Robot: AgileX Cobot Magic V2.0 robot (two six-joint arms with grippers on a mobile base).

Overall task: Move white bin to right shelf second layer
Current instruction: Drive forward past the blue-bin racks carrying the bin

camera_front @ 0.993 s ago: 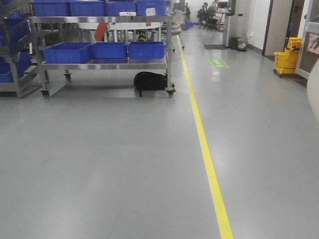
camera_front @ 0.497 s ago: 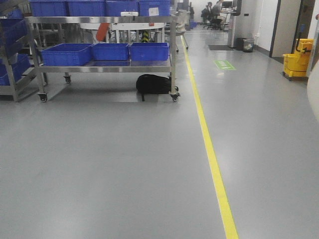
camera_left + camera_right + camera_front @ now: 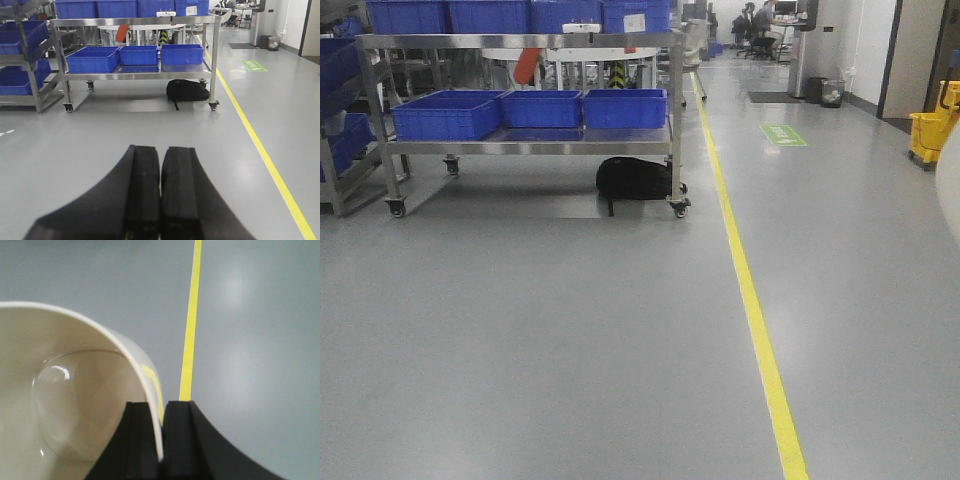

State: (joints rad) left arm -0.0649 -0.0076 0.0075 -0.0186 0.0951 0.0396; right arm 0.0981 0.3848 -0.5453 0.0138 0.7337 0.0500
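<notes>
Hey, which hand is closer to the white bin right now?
Right. The right hand grips the white bin by its rim; the left hand is shut on nothing, with no bin in its view.

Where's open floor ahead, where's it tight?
Open: grey floor between the steel cart and the camera, left of the yellow line; also right of the line up to the yellow mop bucket. Crowded: cart's lower shelf, filled by three blue crates, black bag beneath.
</notes>
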